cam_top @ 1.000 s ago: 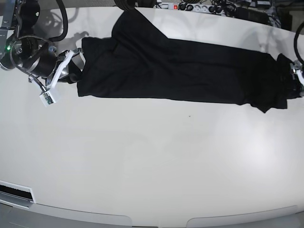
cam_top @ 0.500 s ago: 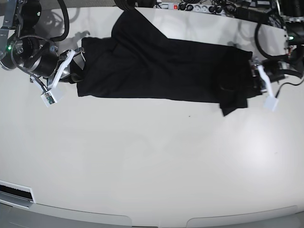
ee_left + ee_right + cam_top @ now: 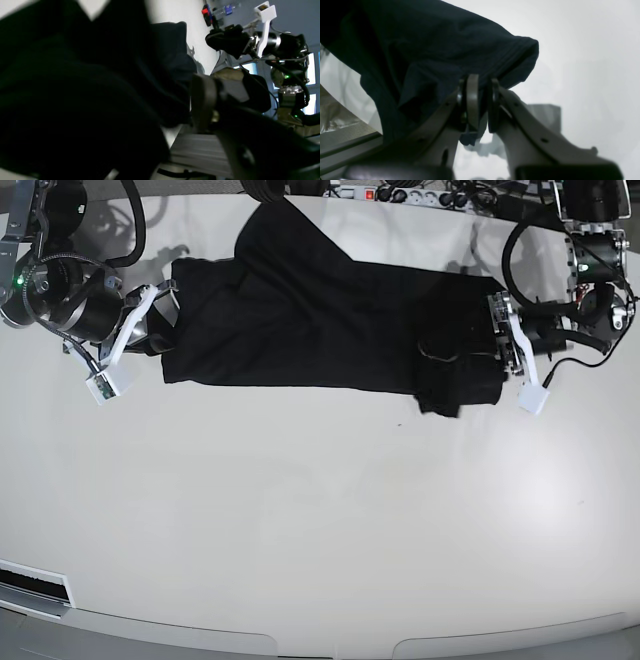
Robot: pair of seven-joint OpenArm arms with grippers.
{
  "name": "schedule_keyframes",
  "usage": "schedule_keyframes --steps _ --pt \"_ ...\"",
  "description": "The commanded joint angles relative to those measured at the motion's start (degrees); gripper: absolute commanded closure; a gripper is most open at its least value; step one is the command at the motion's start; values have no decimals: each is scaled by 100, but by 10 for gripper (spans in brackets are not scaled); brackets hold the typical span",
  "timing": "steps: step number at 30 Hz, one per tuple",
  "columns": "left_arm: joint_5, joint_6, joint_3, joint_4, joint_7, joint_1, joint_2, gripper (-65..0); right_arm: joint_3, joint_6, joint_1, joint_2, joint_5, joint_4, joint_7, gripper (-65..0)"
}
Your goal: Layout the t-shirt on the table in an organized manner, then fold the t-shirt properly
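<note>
T-shirt (image 3: 330, 330) w/ a gripper at each end. Right gripper (image 3: 480, 100): jaws nearly shut w/ nothing between, at the shirt's end on base view's left. Left gripper (image 3: 497, 345) sits at the other end, fabric bunched vs. it; jaw gap hidden, can't tell grip. Shirt lies stretched across far part of white table (image 3: 320, 520).

I count 1 t-shirt (image 3: 320, 330), black and the only garment, on 1 white table (image 3: 300, 520). I have 2 arms in the base view, each ending in 1 gripper: my right gripper (image 3: 160, 320) at the shirt's one end and my left gripper (image 3: 497, 340) at the other (2 grippers in all). Along the far edge I see 1 power strip (image 3: 385, 193) with 1 red switch.
</note>
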Motion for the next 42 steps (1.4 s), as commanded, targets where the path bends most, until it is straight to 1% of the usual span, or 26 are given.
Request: schedule_keyframes --steps 1,3,5,6,7,8,9,10,11,12,13,15,17,19,22,24,27,31,34,37,38,42 --pt "-174 -32 24 90 -35 -68 -138 -407 22 37 48 55 105 90 105 -92" --pt "-174 -32 101 94 0 -74 -249 -407 22 33 70 55 105 92 105 -93" --pt "-174 -32 109 94 42 -87 -363 -404 24 -42 107 59 103 92 101 -96" --pt "-174 -32 109 94 44 -92 -424 -403 31 -162 140 70 103 92 101 -116" --pt "-174 -32 109 94 42 -92 -487 -403 59 -282 181 70 101 92 103 -150" --pt "-174 -32 107 94 35 -103 -551 -399 111 -308 232 70 107 92 105 -190" --pt "-174 -32 98 94 28 -105 -616 -373 175 -378 275 70 103 92 105 -228" --pt "-174 -32 81 94 26 -105 -684 -308 258 -444 302 68 107 92 105 -258" --pt "-174 -32 50 94 28 -103 -761 -203 358 -516 326 68 116 92 103 -280" --pt "-174 -32 7 94 28 -103 -848 -74 466 -579 323 66 122 92 103 -290" --pt "-174 -32 -61 94 26 -103 -942 0 586 -643 321 66 120 92 103 -289" --pt "-174 -32 -297 94 -70 -103 -1123 0 855 -780 319 63 120 92 98 -289" --pt "-174 -32 -621 94 -295 -103 -1252 0 1143 -831 319 63 122 92 98 -289" --pt "-174 -32 -866 94 -439 -103 -1303 0 1392 -804 319 63 125 90 98 -289" --pt "-174 -32 -907 92 -442 -101 -1272 0 1567 -765 321 63 164 90 101 -289" --pt "-174 -32 -852 92 -444 -101 -1143 0 1561 -713 323 46 341 90 98 -289" --pt "-174 -32 -699 92 -446 -103 -876 0 1558 -538 326 -68 557 90 101 -289" --pt "-174 -32 -468 92 -481 -116 -319 0 1556 -514 321 -197 562 90 96 -289" --pt "-174 -32 -186 92 -485 -188 111 0 1554 -514 323 -205 562 90 94 -289" --pt "-174 -32 144 92 -463 -289 417 0 1554 -474 319 -205 564 90 42 -289" --pt "-174 -32 258 92 -457 -332 483 -15 1554 -470 319 -205 564 90 13 -289" --pt "-174 -32 621 92 -428 -505 581 -344 1554 -472 321 -203 566 90 -9 -289"
